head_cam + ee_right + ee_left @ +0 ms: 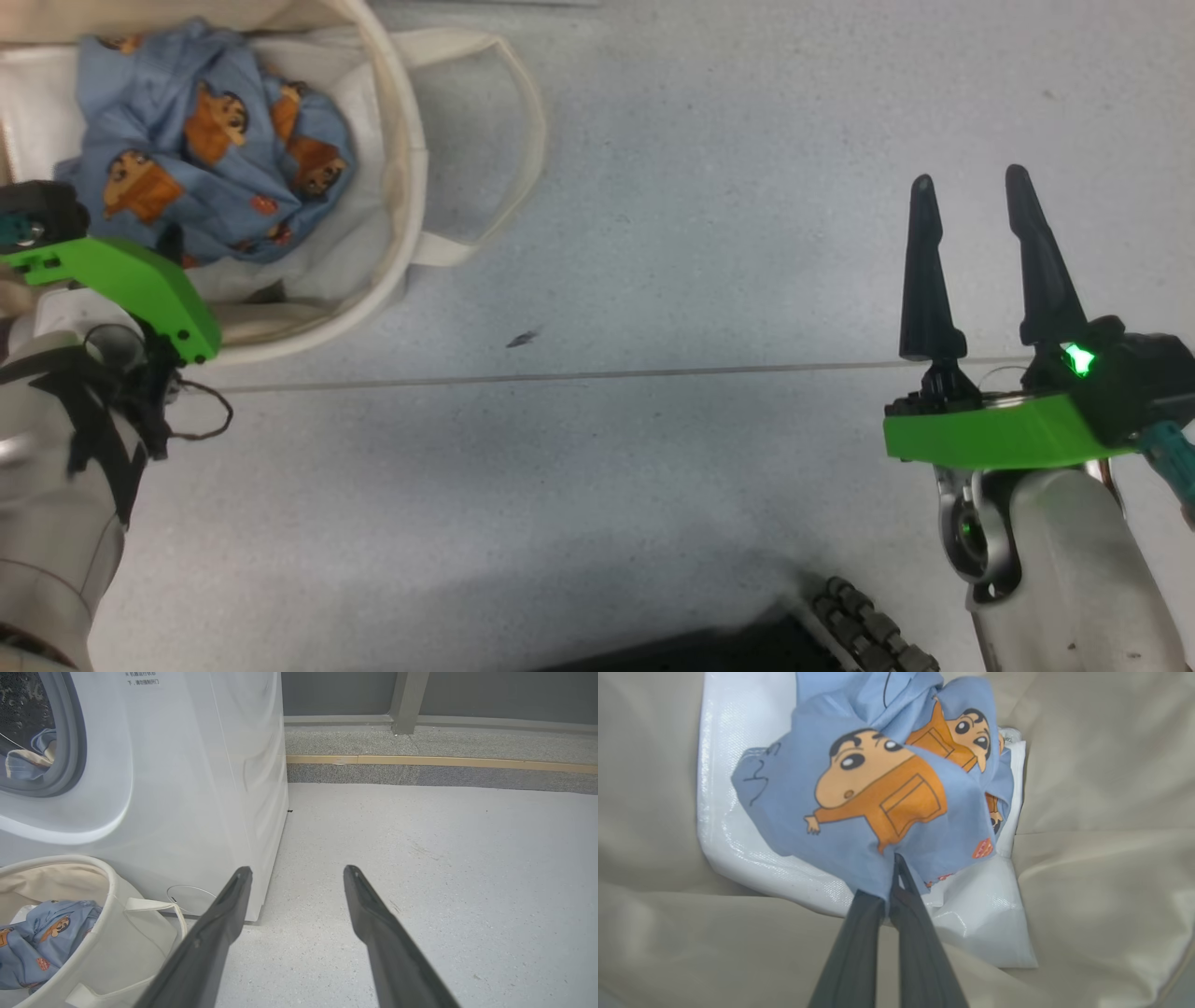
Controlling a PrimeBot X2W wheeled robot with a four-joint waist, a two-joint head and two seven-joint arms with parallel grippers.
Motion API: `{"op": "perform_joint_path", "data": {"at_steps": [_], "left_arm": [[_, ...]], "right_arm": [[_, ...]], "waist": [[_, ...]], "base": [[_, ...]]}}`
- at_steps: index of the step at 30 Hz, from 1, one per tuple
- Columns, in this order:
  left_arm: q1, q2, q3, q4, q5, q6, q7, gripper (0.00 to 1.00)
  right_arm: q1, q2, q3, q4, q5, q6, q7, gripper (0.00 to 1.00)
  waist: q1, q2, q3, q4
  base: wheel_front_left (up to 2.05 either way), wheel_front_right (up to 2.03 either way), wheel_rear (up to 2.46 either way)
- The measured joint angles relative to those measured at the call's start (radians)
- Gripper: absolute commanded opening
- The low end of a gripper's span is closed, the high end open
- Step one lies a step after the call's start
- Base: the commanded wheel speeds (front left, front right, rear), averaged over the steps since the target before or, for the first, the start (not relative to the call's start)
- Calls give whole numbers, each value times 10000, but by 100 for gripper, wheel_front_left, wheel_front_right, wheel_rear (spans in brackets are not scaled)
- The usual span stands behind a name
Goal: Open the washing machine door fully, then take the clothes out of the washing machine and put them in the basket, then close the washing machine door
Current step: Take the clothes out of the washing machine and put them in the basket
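The light blue garment (878, 802), printed with orange cartoon figures, lies bunched in the basket (411, 187), with a fold pinched between the closed fingers of the left hand (895, 868). The basket, a round cream canvas tub with loop handles, stands on the floor around that hand, well left of the right hand (296, 872). The white washing machine (196, 788) stands just behind the basket, ahead and left of the right hand. Its grey-gasketed opening shows a cream and blue garment (28, 758) inside the drum.

The clothes (878, 802) lie in the basket (411, 187) at the tips of the left end effector (895, 863); the washing machine (187, 788) stands left of the right end effector (297, 870).
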Motion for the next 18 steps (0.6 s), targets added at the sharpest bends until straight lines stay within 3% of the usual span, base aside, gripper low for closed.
{"op": "perform_joint_path", "data": {"at_steps": [1, 2, 3, 8, 18], "left_arm": [[-93, 46, 36, 75, -12, 203, -88, 6], [-114, 48, 67, 104, -21, 211, -109, 85], [-118, 40, 174, 117, -86, 295, -234, 100], [-90, 46, 240, 163, -171, 389, -675, 100], [395, 111, -280, 188, 203, 288, -518, 100]], "right_arm": [[-33, 2, -29, -10, 0, 0, 0, 100], [-58, 4, -36, -8, 2, 0, 0, 100], [-87, 6, -38, -2, 2, 0, 0, 100], [-209, 17, -6, 184, 31, 0, 0, 100], [-149, 21, -242, 857, 209, 0, 0, 100]], "waist": [[0, 0, 165, -76], [0, 0, 204, -123], [0, 0, 213, -164], [0, 0, -95, -225], [0, 0, -1513, 103]], "base": [[0, 0, 0], [0, 0, 0], [0, 0, 0], [0, 0, 0], [0, 0, 0]]}}
